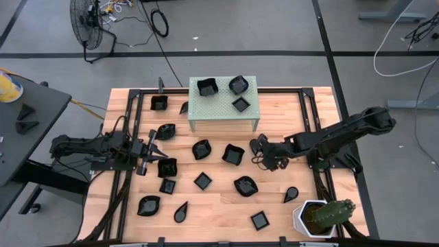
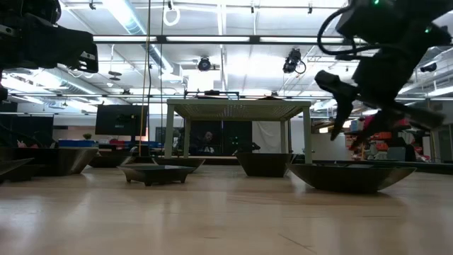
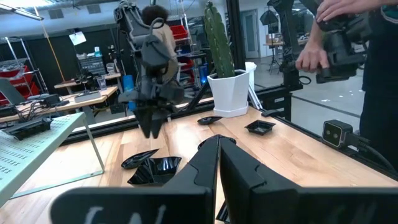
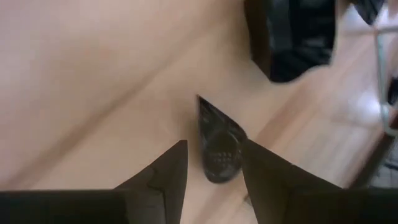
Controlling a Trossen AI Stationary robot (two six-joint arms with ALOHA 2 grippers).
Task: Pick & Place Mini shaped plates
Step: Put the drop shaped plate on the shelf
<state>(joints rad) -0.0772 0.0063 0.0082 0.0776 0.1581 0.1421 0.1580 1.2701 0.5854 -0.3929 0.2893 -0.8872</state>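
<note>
1. While the left claw sits pinched closed at the surface's left, plates lie scattered mid-frame.
2. Three more plates rest on the green stand, upper centre.
3. Right claw hovers right of centre, fingers spread, empty, over a teardrop plate.

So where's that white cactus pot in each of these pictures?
High view: white cactus pot at the table's bottom right corner.
Low view: not in it.
Left wrist view: the pot is just right of centre, in the upper half.
Right wrist view: not in it.
Shared landmark: the pale green stand, top centre from above, centre in the low view, left edge in the left wrist view.
</note>
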